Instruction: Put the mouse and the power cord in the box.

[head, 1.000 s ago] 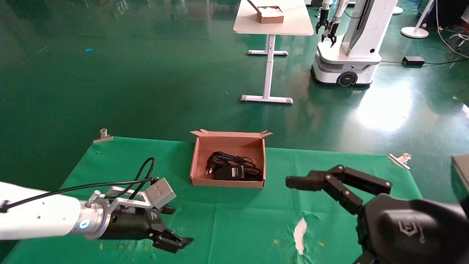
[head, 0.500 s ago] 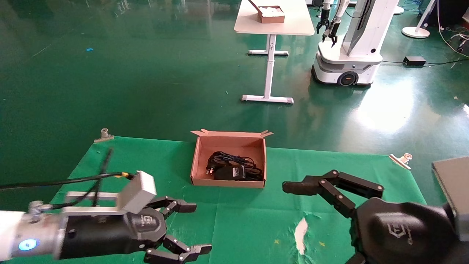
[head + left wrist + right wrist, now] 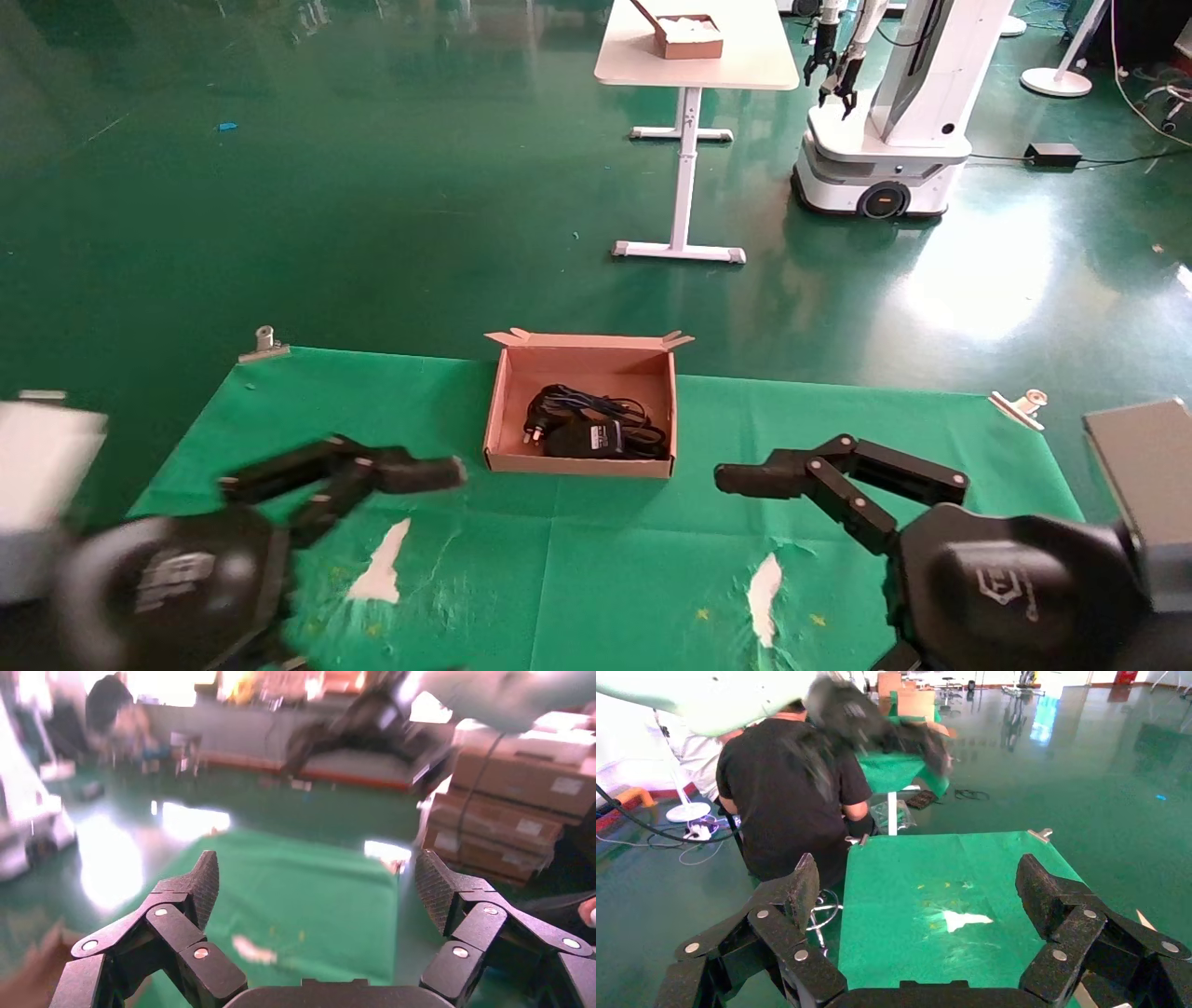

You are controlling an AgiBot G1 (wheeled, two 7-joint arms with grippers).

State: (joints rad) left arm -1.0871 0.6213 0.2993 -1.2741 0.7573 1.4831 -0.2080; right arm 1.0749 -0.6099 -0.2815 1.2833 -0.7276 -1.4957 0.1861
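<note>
Left pincer [image 3: 372, 489] high over the near-left of the desk [image 3: 605, 578], spread wide with nothing in it (wrist view confirms), well short of the box [image 3: 498, 410]. Box at the back middle of the green cloth, open top facing up, so easy to drop into. Inside: coiled cord [image 3: 587, 415] plus a black lump [image 3: 582, 438], probably the mouse, hard to tell. Right pincer [image 3: 801, 485] near-right, also splayed and empty, pointing toward the box. Looks done, both arms likely just clear of it.
</note>
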